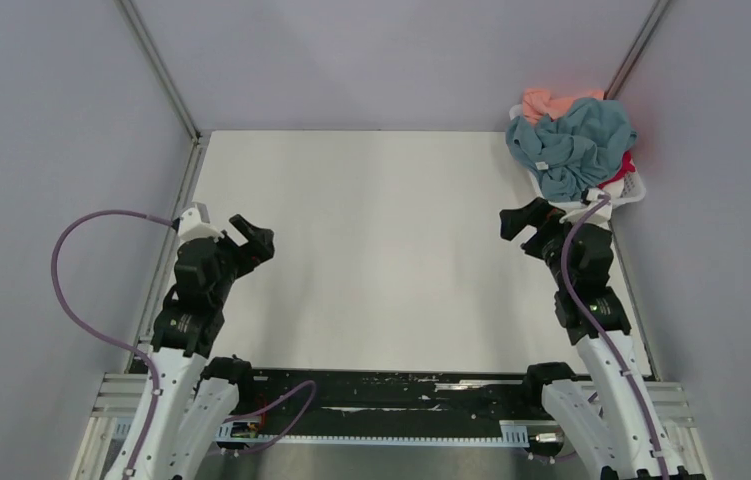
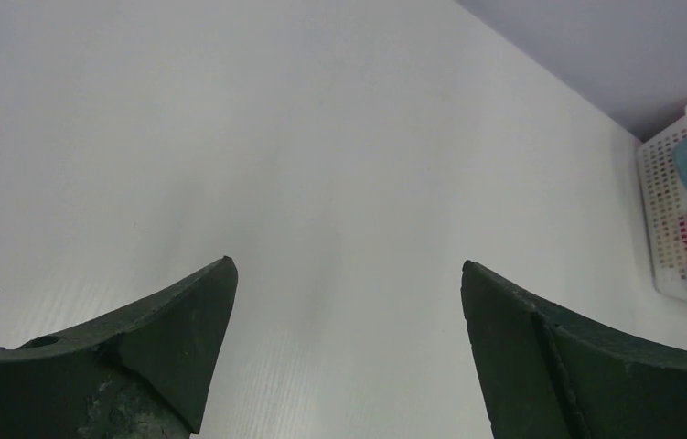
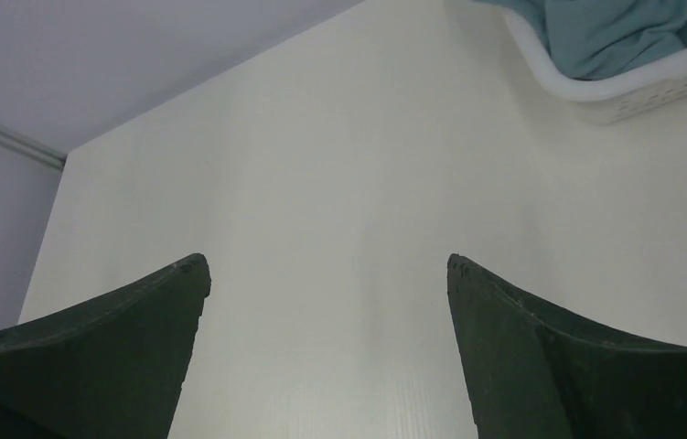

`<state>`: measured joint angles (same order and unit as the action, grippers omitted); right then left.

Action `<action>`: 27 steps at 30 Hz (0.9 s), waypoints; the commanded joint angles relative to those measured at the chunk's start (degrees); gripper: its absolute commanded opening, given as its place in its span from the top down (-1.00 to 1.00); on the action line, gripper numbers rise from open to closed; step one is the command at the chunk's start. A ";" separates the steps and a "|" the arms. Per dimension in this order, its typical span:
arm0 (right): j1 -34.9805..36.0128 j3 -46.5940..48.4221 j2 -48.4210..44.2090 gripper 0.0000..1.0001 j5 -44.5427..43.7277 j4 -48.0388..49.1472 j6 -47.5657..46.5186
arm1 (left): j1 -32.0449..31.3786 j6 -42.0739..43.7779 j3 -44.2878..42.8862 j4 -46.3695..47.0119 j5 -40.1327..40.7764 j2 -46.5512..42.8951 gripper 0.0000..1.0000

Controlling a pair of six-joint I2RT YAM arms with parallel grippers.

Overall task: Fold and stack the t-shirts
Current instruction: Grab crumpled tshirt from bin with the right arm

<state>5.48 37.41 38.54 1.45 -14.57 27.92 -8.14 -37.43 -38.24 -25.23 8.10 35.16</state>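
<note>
The t-shirts lie crumpled in a white slotted basket (image 1: 631, 196) at the table's far right corner. The teal-blue tee (image 1: 576, 145) lies on top, the salmon-pink tee (image 1: 551, 101) behind it, the crimson red tee (image 1: 619, 170) only a sliver at the right. My left gripper (image 1: 253, 236) is open and empty over the table's left side, far from the basket. My right gripper (image 1: 523, 217) is open and empty just in front and left of the basket. In the right wrist view the teal-blue tee (image 3: 614, 32) fills the basket (image 3: 632, 87) at top right.
The white table (image 1: 381, 250) spreads between the two arms. Grey walls close it in at the left, back and right. In the left wrist view the basket (image 2: 678, 229) shows at the far right edge, with red and teal cloth behind its slots.
</note>
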 commanded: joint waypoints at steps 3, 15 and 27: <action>-0.15 8.87 5.09 -1.00 -8.47 1.94 -6.82 | 0.06 1.22 2.22 3.91 -1.85 -4.24 -1.00; -12.51 41.95 45.35 -1.00 -15.81 -1.86 -12.47 | 0.11 1.32 3.52 4.28 -0.14 -0.43 -1.00; -19.54 65.57 76.39 -0.66 -4.10 -5.71 -6.17 | 0.06 1.19 3.68 5.07 1.08 2.17 -1.00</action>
<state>-13.65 95.53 109.78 -9.41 -20.16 19.27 -8.14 -36.75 -34.37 -22.83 8.10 36.38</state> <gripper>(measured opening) 0.925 1.000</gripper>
